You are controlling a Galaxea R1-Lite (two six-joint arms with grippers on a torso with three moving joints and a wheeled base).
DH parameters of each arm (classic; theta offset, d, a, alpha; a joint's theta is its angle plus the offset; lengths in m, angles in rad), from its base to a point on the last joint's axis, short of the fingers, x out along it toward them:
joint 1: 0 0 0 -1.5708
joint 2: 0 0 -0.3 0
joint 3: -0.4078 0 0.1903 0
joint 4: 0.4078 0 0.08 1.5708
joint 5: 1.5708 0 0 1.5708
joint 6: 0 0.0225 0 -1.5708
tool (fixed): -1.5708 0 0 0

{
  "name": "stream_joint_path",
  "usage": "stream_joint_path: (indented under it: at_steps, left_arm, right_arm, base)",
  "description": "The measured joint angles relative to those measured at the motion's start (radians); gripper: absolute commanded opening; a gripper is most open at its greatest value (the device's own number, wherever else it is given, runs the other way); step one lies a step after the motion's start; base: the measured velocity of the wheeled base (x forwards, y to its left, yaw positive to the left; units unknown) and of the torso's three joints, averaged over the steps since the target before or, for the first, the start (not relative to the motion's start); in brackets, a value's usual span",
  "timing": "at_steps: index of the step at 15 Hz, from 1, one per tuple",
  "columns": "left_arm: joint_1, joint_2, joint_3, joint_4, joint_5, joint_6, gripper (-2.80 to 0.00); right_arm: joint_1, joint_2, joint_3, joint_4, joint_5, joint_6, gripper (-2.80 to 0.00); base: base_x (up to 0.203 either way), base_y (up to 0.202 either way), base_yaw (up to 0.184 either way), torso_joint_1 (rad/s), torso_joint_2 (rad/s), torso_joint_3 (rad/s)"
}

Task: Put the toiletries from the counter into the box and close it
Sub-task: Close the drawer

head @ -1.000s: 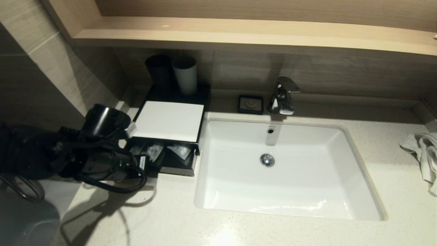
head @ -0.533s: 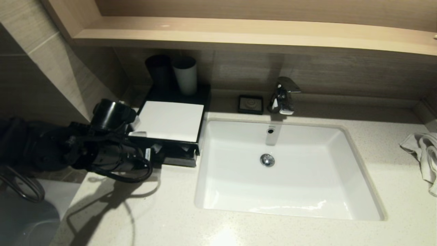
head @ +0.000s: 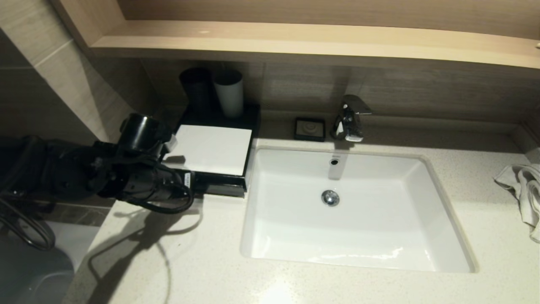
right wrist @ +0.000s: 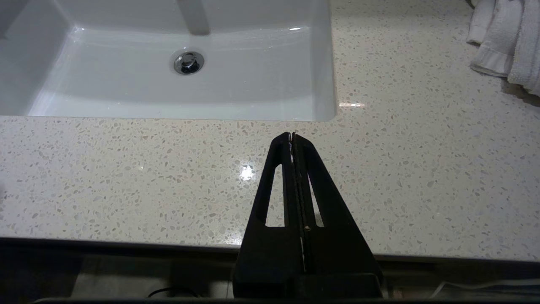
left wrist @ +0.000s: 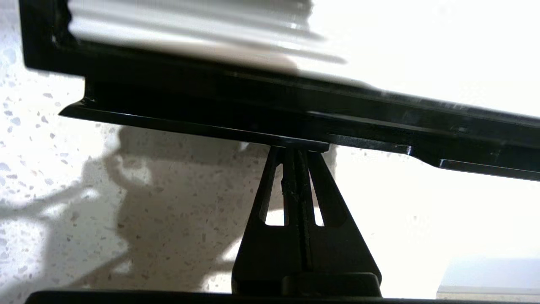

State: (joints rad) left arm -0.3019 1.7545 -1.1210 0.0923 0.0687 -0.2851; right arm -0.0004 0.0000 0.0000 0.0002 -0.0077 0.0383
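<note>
The worktop (head: 295, 283) is off-white, finely speckled glossy stone with 1 white rectangular sink basin (head: 350, 211) set into it. 1 chrome tap (head: 349, 118) stands behind the basin, against a wood-grain back wall, and 1 long light wooden shelf (head: 295, 42) runs above. Tiled wall closes the left side.

At the left rear of the worktop sits 1 low black box (head: 219, 164) with a flat white top panel; its black drawer front lies nearly flush with the body, so the drawer looks pushed in and nothing of its contents shows. No packet of toiletries shows on the worktop in any view. On the rear of the box stand 2 cups, 1 black cup (head: 196, 90) and 1 white cup (head: 229, 93), side by side. 1 small black square soap dish (head: 310, 128) sits between the box and the tap. 1 white cloth towel (head: 523, 190) lies crumpled at the far right edge.

The left gripper (left wrist: 298, 147) is low over the worktop at the box's front, its 2 fingers pressed together with nothing between them, their tips against the lower edge of the drawer front. The right gripper (right wrist: 292, 136) hangs parked over the worktop's front edge near the basin's corner, its 2 fingers likewise closed on nothing.
</note>
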Motion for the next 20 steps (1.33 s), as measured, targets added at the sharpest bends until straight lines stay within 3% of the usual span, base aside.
stream_joint_path:
  at_steps: [12,20]
  left_arm:
    - [0.0,0.022,-0.011,-0.071,0.03,-0.017,-2.8]
    - [-0.009,-0.133,0.117,-0.025,0.03,-0.016,-2.8]
  right_arm:
    - [0.0,0.0,0.0,0.0,0.0,0.0,-2.8]
    - [0.0,0.0,0.0,0.0,0.0,0.0,-2.8]
  base:
    - [0.0,0.0,0.0,0.0,0.0,0.0]
    - [0.0,0.0,0.0,0.0,0.0,0.0]
